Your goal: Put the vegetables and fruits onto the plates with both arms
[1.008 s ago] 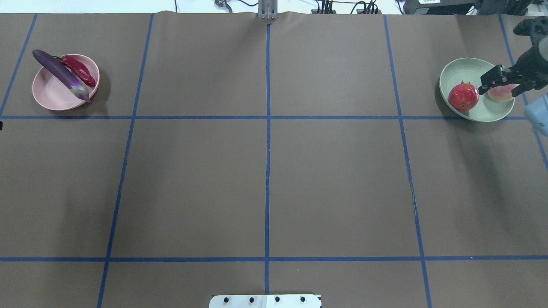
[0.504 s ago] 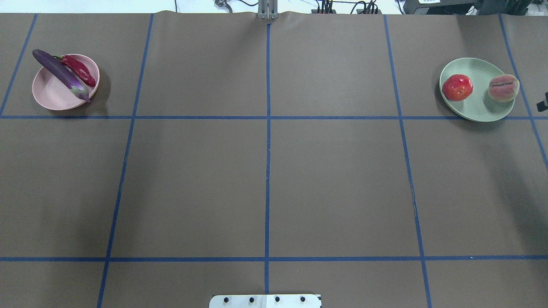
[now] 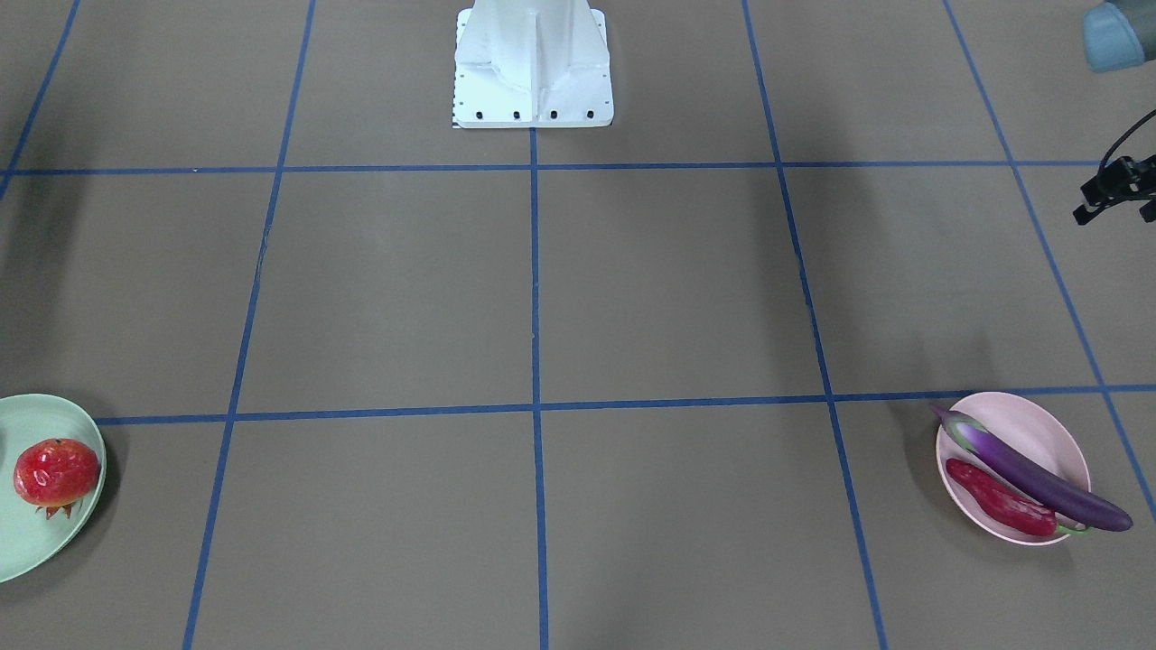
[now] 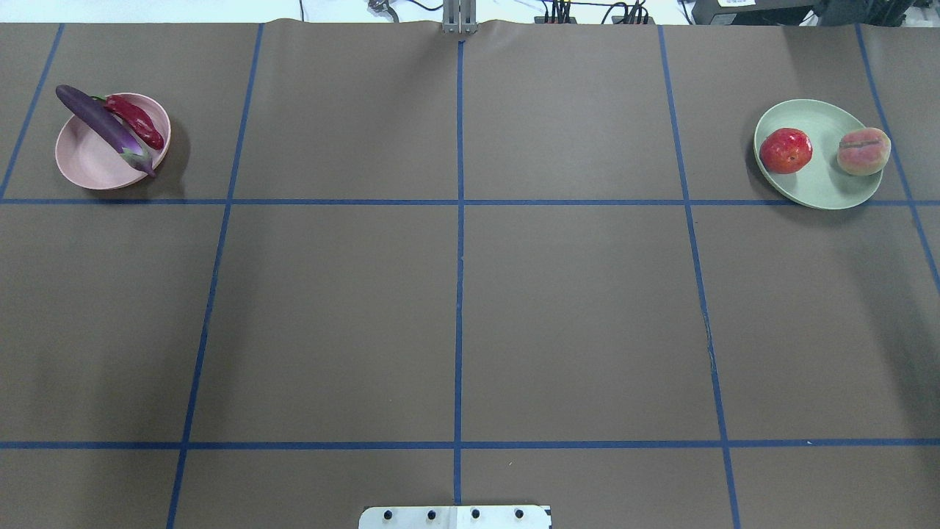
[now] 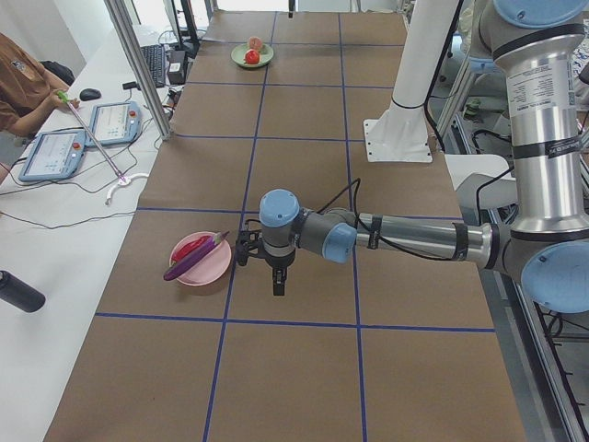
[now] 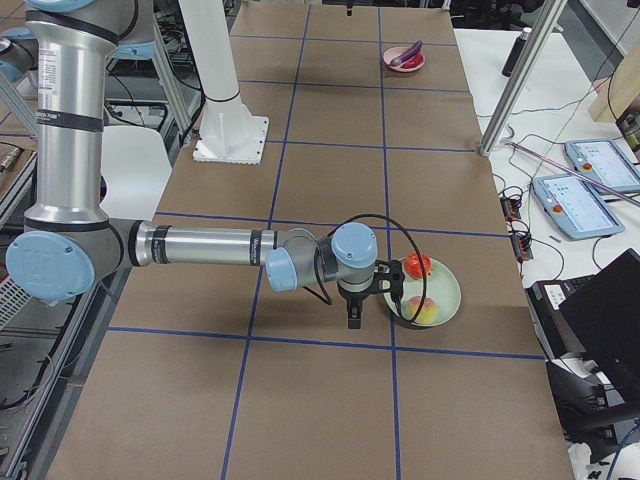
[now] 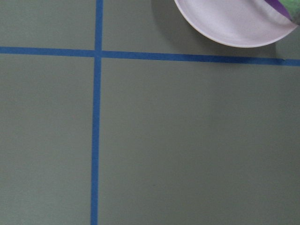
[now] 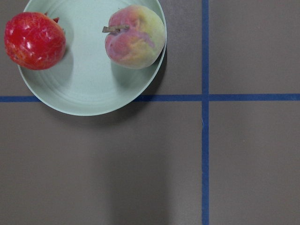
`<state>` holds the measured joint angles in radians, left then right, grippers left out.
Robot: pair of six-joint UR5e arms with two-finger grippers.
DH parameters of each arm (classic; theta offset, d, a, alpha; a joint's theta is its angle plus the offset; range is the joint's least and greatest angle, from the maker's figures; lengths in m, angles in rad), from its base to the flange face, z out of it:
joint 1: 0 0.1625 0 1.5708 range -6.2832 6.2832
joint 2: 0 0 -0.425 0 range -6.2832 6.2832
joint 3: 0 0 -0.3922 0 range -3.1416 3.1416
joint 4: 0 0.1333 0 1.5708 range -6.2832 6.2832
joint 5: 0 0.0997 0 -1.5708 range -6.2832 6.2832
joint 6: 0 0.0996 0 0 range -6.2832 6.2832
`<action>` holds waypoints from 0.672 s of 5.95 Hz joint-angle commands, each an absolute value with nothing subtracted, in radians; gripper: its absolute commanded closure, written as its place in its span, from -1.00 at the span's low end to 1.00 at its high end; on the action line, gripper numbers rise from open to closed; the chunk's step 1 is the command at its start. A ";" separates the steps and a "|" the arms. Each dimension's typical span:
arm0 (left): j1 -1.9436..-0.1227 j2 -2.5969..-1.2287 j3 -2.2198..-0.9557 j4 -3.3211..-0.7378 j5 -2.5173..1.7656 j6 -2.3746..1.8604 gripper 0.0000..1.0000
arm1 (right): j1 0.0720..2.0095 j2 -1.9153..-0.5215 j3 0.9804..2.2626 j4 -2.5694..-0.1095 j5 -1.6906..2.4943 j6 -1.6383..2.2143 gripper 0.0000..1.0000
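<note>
The purple eggplant (image 4: 103, 125) and the red chili pepper (image 4: 136, 121) lie on the pink plate (image 4: 81, 162) at the far left. The pomegranate-like fruit (image 4: 786, 150) and the peach (image 4: 863, 151) sit apart on the mint green plate (image 4: 819, 176) at the far right. Both arms are outside the overhead view. My left gripper (image 5: 278, 284) hangs just beside the pink plate (image 5: 207, 270), pointing down; only part of it shows at the front view's right edge (image 3: 1115, 191). My right gripper (image 6: 353, 315) hangs just beside the green plate (image 6: 445, 290). Both are open.
The white pedestal base (image 4: 455, 516) stands at the table's near middle edge. Blue tape lines divide the brown table cover (image 4: 455, 294) into squares. Tablets (image 5: 55, 152) and aluminium posts (image 5: 138, 64) stand along the operators' side. A person (image 5: 23, 78) sits there.
My right gripper, open over the peach a second ago, has pulled back out of the overhead view. The pomegranate-like fruit has shifted slightly back on the green plate. The pink plate's contents are unchanged.
</note>
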<state>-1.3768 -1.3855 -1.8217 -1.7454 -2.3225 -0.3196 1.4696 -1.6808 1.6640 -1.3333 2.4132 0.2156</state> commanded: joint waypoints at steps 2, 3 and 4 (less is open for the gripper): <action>-1.427 -1.390 -1.819 -1.648 -2.322 -0.244 -1.00 | 1.488 -1.663 1.660 -1.497 2.398 0.027 -1.00; -1.427 -1.385 -1.819 -1.647 -2.322 -0.258 -1.00 | 1.491 -1.663 1.660 -1.502 2.398 0.026 -1.00; -1.428 -1.376 -1.830 -1.654 -2.324 -0.255 -1.00 | 1.506 -1.657 1.661 -1.503 2.405 0.028 -1.00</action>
<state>-1.4268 -1.3833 -1.8232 -1.6501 -2.3229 -0.2535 1.4944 -1.6617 1.6602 -1.4966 2.4006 0.0319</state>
